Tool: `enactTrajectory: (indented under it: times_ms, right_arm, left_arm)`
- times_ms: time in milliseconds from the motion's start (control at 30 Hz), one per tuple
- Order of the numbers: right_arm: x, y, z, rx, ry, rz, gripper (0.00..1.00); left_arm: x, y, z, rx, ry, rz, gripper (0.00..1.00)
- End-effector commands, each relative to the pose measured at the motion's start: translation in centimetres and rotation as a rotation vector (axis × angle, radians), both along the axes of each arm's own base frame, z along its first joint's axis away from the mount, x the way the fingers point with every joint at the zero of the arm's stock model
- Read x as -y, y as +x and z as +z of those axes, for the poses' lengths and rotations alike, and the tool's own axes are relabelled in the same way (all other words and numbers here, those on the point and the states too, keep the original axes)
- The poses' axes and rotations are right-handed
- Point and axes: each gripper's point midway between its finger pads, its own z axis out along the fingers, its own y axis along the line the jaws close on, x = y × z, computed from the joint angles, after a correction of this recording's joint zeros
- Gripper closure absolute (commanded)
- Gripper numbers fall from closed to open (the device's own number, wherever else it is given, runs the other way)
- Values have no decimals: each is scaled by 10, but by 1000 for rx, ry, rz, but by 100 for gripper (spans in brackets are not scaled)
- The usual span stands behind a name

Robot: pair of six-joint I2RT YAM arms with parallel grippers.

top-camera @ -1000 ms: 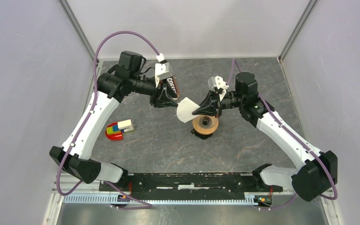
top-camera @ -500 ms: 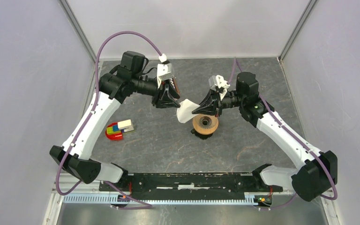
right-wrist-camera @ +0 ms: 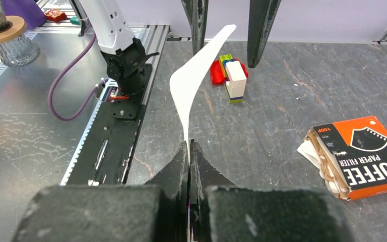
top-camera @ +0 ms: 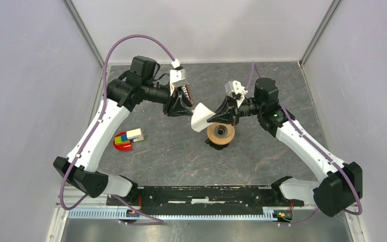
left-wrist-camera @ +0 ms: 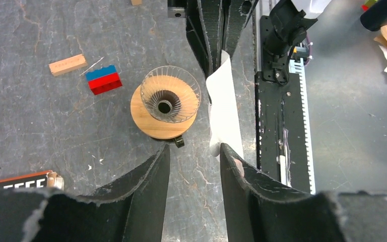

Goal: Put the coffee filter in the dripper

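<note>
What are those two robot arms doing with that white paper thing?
They are getting a coffee filter ready to go in a coffee maker. The right gripper is pinching one edge of the white coffee filter and holding it up in the air beside the dripper. The left gripper is open, with a finger on each side of the filter's other end. The filter is not in the dripper yet.

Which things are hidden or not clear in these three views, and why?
Top external: the left gripper hides most of the coffee packet.
Left wrist: the left edge and a finger cut off the packet.
Right wrist: the dripper is out of frame.
</note>
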Motion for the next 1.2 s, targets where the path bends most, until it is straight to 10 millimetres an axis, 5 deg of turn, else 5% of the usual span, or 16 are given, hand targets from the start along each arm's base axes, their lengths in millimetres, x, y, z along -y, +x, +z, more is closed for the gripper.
enactTrajectory:
  times_ms: [0, 400, 833, 1033, 1100, 1167]
  right_arm:
    - [2, -7, 14, 33, 36, 28, 100]
    - [3, 17, 7, 47, -6, -99, 100]
    - [-1, 10, 15, 7, 35, -55, 100]
    - [-2, 10, 14, -23, 41, -56, 98]
    - [-2, 14, 14, -30, 40, -75, 88]
    - [-2, 24, 16, -20, 27, -129, 68]
  left_arm:
    - [0, 2, 12, 55, -28, 5, 52]
    - [12, -5, 19, -33, -86, -59, 51]
    - [24, -4, 4, -99, -96, -87, 57]
    - [31, -11, 0, -124, -88, -112, 79]
    - [33, -11, 3, -135, -93, -104, 97]
    - [34, 0, 4, -172, -82, -6, 98]
